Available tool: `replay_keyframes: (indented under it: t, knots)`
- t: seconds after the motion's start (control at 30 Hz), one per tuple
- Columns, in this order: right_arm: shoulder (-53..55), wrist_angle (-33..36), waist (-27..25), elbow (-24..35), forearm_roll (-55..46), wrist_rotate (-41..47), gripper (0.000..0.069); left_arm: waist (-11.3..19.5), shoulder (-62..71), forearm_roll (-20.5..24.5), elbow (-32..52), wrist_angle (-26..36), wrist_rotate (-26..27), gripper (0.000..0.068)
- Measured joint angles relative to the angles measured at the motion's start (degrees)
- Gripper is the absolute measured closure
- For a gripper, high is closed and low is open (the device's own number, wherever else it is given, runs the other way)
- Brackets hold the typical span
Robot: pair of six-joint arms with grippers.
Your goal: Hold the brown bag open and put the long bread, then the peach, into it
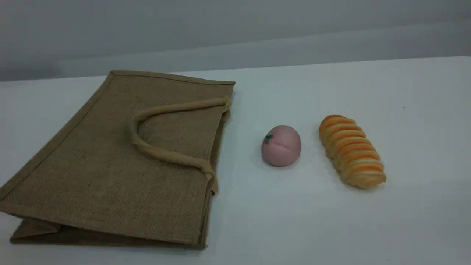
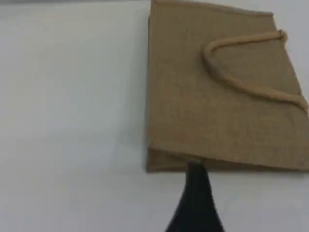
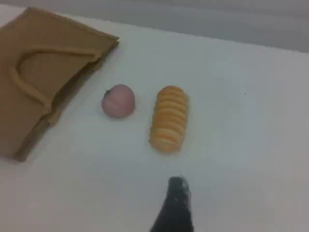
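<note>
A plain white bench (image 1: 412,228) meets a bare grey wall (image 1: 235,29) at its far edge. A tiny dark speck (image 1: 403,107) lies near the bench's far right corner.

The brown bag (image 1: 110,162), woven tan jute, lies flat on its side at the left of the desk (image 1: 404,110), mouth edge facing right, its beige rope handle (image 1: 173,157) folded back over the upper face. The pale pink peach (image 1: 281,145) sits near the mouth, not touching. The long bread (image 1: 351,151), golden with orange stripes, lies just beyond, apart.

One bag (image 1: 110,165), one peach (image 1: 281,145), seemingly one bread (image 1: 351,151)
</note>
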Motion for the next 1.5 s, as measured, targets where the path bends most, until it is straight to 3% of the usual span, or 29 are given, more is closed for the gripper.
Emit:
replay_keyframes:
  t: [0.2, 0.47, 0.83, 1.2, 1.5]
  knots:
    - [7.4, -2.9, 0.0, -3.2, -0.1, 0.9, 0.0120, -0.1, 7.9, 1.7, -3.7, -3.2, -0.1, 0.0184]
    - [21.1, -9.8, 0.0, -12.8, -0.3, 0.9, 0.0120, -0.1, 22.2, 1.7, -13.4, -6.7, -1.7, 0.0184]
    - [41.4, -10.1, 0.0, -26.5, -0.3, 1.0, 0.0120, -0.1, 46.1, 1.7, -28.0, -7.2, -1.6, 0.0184]
    - [56.2, -10.5, 0.0, -32.5, -1.8, 0.9, 0.0120, -0.1, 67.3, 2.1, -31.8, -14.1, -1.6, 0.0184]
    - [64.8, -12.9, 0.0, -33.7, -2.3, 1.0, 0.0120, -0.1, 80.5, 2.1, -32.9, -21.7, -2.1, 0.0184]
